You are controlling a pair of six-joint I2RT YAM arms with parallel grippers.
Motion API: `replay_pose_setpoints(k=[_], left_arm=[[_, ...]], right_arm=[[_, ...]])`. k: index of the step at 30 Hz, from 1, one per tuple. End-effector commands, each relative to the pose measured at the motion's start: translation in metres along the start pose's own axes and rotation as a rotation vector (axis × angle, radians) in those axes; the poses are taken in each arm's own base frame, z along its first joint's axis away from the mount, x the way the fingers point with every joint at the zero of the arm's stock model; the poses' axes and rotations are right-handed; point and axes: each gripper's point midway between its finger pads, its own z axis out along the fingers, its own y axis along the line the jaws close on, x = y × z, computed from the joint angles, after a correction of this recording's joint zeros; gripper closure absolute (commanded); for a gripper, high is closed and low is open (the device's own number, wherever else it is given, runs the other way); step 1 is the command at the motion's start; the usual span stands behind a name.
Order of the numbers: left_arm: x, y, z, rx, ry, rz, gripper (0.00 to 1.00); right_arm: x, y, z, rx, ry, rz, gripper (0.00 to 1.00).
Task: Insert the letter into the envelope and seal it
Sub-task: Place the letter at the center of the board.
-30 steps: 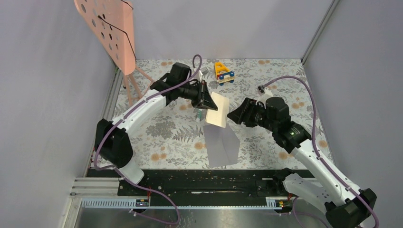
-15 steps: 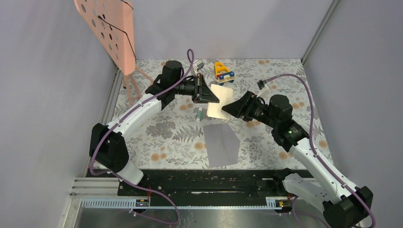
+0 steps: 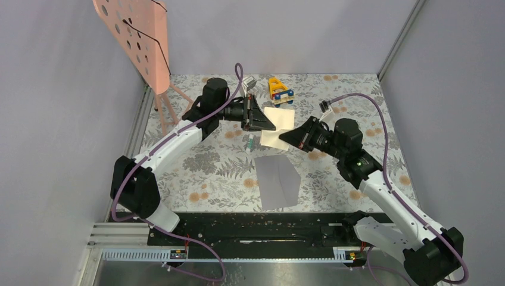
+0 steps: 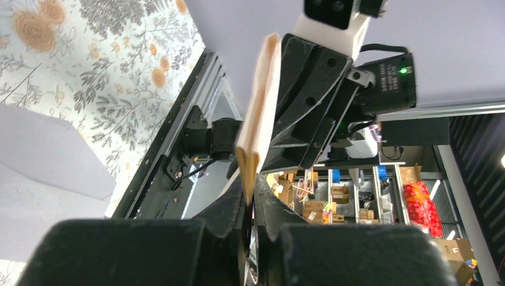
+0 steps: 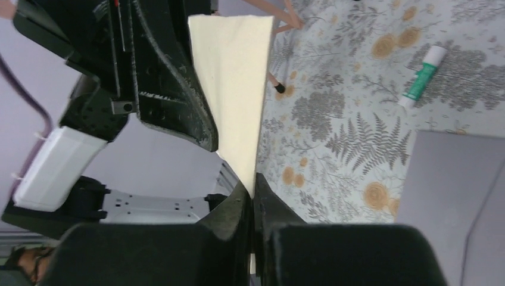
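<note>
Grey-lilac envelope (image 3: 279, 182) lies flat on the floral table (image 3: 196, 167) nearest the arm bases; just beyond, the cream folded letter (image 3: 281, 118) is held aloft — right gripper (image 3: 283, 137) and left gripper (image 3: 271, 126) each clamped on it.

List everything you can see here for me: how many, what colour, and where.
letter: one, cream, folded, held in the air between both arms
envelope: one, grey-lilac, flat on the table, nearer than the letter
glue stick: one, white and green, lying left of the envelope's far end
toy: one, yellow, blue and red, far side of the table
perforated board: one, pink, on legs, far left corner
table cover: one, pale floral
left fingers: one pair, black, shut on the letter
right fingers: one pair, black, shut on the letter
</note>
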Motion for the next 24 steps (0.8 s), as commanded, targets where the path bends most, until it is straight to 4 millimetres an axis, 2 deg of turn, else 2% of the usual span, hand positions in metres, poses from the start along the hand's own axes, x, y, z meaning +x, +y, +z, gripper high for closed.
replay_pose_setpoints(k=[1,2,3,5,8,9,11,14,17,19,20,23,24], left_arm=[[0.0,0.003,-0.007,-0.112,-0.006,0.049,0.78],[-0.001,0.012,-0.009,-0.17,-0.009,0.048,0.63],[-0.002,0.025,-0.012,-0.245,-0.011,0.036,0.53],[-0.006,0.048,-0.021,-0.385,-0.03,0.022,0.43],[-0.006,0.088,-0.038,-0.57,-0.061,-0.04,0.4],[-0.005,0.1,-0.044,-0.625,-0.067,-0.055,0.4],[0.003,0.122,-0.048,-0.699,-0.047,-0.096,0.41],[0.019,0.141,-0.046,-0.733,-0.002,-0.143,0.43],[0.03,0.149,-0.047,-0.758,0.016,-0.157,0.43],[0.034,0.152,-0.047,-0.762,0.018,-0.16,0.43],[0.035,0.152,-0.048,-0.765,0.017,-0.162,0.43],[0.036,0.153,-0.048,-0.768,0.016,-0.165,0.43],[0.036,0.153,-0.048,-0.769,0.016,-0.165,0.43]], right_arm=[[-0.021,-0.009,-0.018,0.158,-0.072,-0.113,1.0],[-0.022,-0.03,-0.028,0.29,-0.072,-0.123,1.0],[-0.026,-0.043,-0.038,0.396,-0.078,-0.157,1.0],[-0.031,-0.077,-0.067,0.653,-0.053,-0.222,1.0],[-0.04,-0.117,-0.109,0.986,0.016,-0.341,1.0],[-0.038,-0.131,-0.12,1.089,0.076,-0.368,1.0],[-0.036,-0.146,-0.135,1.231,0.18,-0.404,1.0],[-0.03,-0.166,-0.146,1.398,0.331,-0.429,1.0],[-0.038,-0.179,-0.161,1.627,0.41,-0.549,1.0],[-0.044,-0.18,-0.163,1.743,0.452,-0.662,1.0],[-0.041,-0.182,-0.157,1.756,0.485,-0.695,1.0],[-0.014,-0.192,-0.12,1.642,0.558,-0.671,1.0],[-0.001,-0.195,-0.106,1.571,0.586,-0.63,0.95]])
